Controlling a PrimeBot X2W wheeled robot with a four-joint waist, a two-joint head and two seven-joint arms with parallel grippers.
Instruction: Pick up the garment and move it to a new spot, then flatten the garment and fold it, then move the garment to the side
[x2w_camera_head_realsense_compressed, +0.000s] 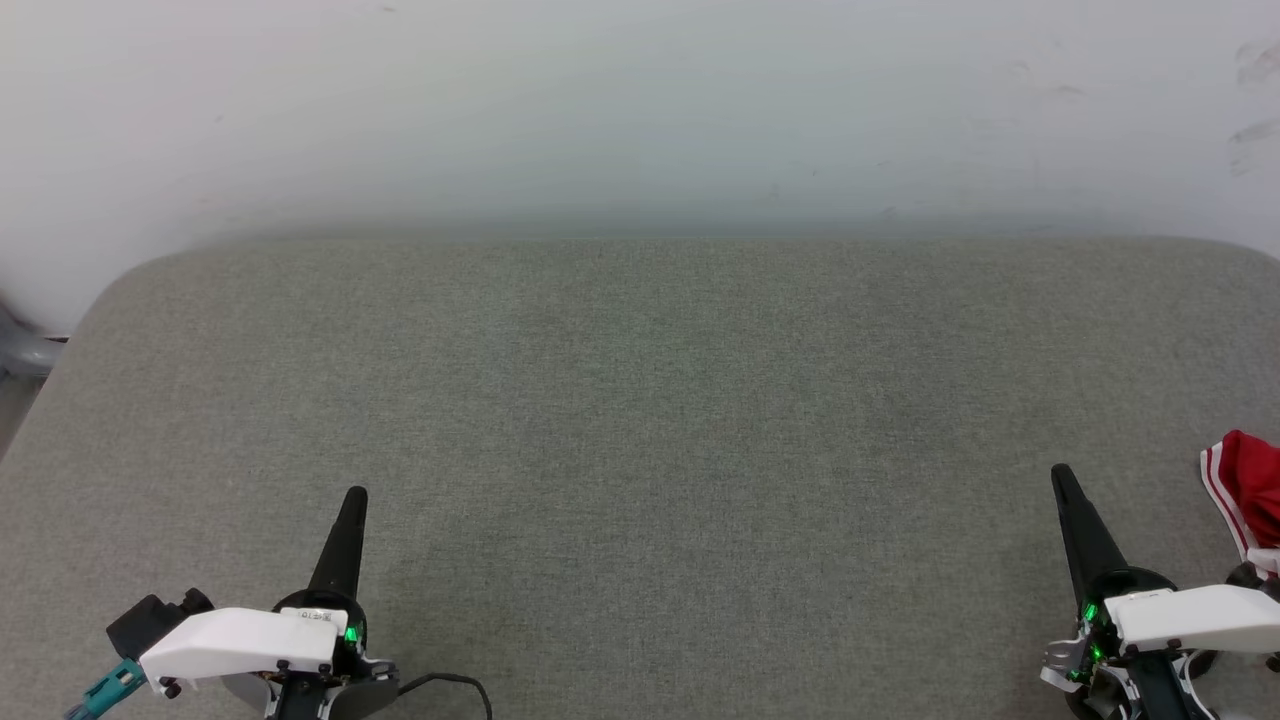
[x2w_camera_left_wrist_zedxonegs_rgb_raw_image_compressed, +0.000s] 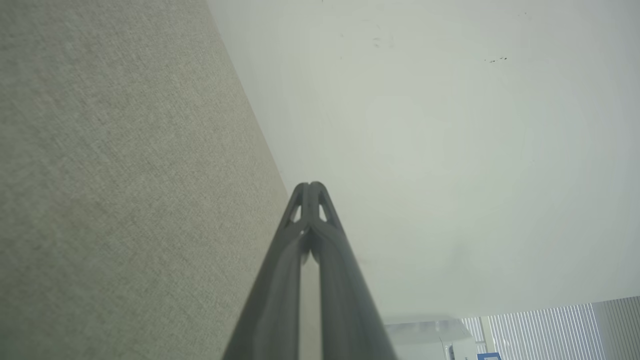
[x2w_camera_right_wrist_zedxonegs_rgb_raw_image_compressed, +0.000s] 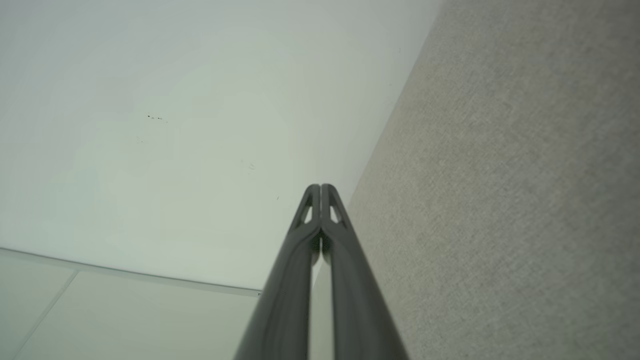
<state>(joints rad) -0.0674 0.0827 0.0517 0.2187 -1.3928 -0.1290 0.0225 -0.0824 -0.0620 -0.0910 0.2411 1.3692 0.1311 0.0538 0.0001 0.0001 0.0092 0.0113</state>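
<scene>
Far right, the garment (x2w_camera_head_realsense_compressed: 1250, 495) lies near clenched right hand (x2w_camera_head_realsense_compressed: 1061, 477); left hand (x2w_camera_head_realsense_compressed: 355, 497) clenched too.

I see a wide table (x2w_camera_head_realsense_compressed: 640, 400) covered in grey woven fabric, its two far corners rounded. The cloth top looks flat and even across my head view. At its right side, cut off by the edge of that view, the red garment (x2w_camera_head_realsense_compressed: 1245, 495) lies bunched on the fabric, its red-and-white striped trim showing.
</scene>
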